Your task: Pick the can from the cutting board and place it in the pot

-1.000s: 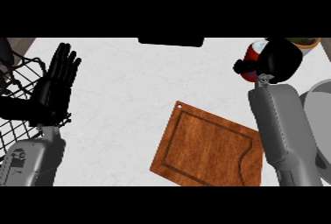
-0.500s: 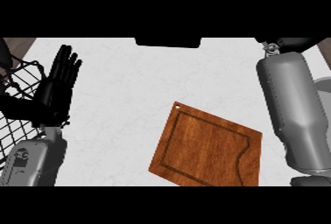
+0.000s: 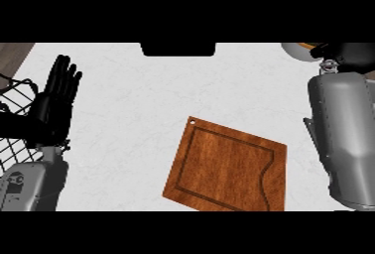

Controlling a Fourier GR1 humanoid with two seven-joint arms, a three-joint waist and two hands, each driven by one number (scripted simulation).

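The wooden cutting board (image 3: pixel 227 171) lies on the white counter (image 3: pixel 147 99) with nothing on it. No can shows anywhere. My right forearm (image 3: pixel 344 139) runs up the right side, and only a black part of my right hand (image 3: pixel 353 52) shows at the upper right, cut off by the view's edge. A pale rounded thing with an orange patch (image 3: pixel 299 49) sits just left of that hand; I cannot tell what it is. I cannot make out the pot. At the far left my left hand (image 3: pixel 55 101) rests open with its fingers up, holding nothing.
A black wire basket (image 3: pixel 16 144) stands at the left edge beside my left forearm. A dark flat object (image 3: pixel 178 48) sits at the counter's far edge, in the middle. A brown wooden strip (image 3: pixel 13 53) shows at the upper left corner.
My right hand, shut on the red and white can a second ago, has moved up and to the right until it is mostly out of view; the can no longer shows. The left hand stayed put.
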